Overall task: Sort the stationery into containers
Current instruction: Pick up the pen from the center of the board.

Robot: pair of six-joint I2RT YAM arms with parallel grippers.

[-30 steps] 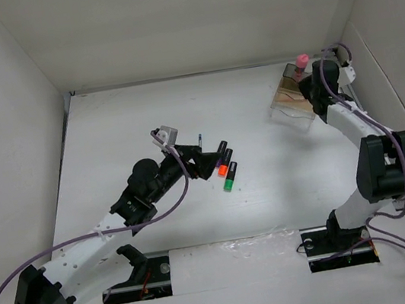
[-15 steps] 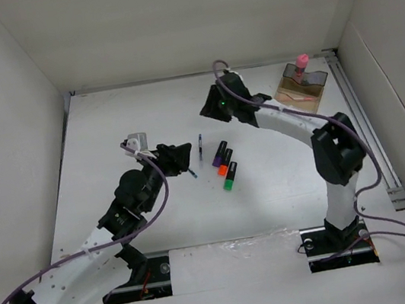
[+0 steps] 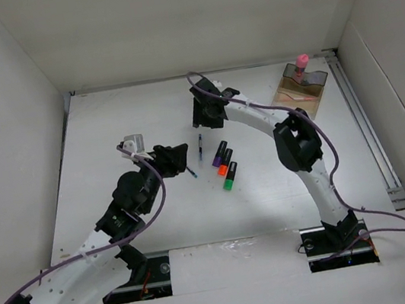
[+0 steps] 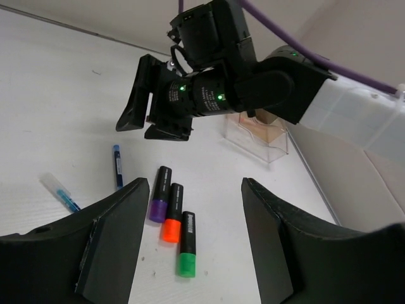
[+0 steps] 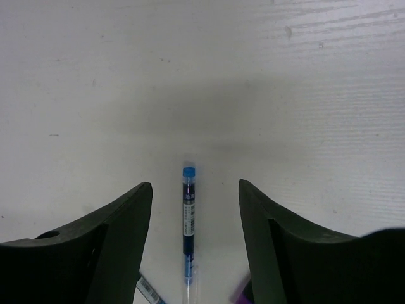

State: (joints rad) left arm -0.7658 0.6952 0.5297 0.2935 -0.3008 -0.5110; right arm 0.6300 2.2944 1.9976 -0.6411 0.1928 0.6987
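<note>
Within the last second the right gripper (image 5: 194, 190) has swung from the organiser (image 3: 297, 92) in the far right corner to the table centre. The left gripper (image 4: 193, 187) has drawn back from the markers (image 3: 225, 164). Both sets of jaws stand spread and hold nothing. The right fingers straddle the blue pen (image 5: 188, 218) from above without touching it.

Judgement: one delivery looks finished and the pen is the next pick. The bottle (image 3: 301, 64) stands at the organiser's far end. The pen, a paler pen (image 4: 61, 190) and the three markers lie loose on the table (image 3: 120, 119).

Materials:
- Pen: thin, straight, smooth round barrel, blue cap; likely to roll
- Markers: short, black, stubby; purple, orange and green caps; side by side
- Organiser: rigid translucent brown plastic, wavy rim
- Table: matte white, faintly grained
</note>
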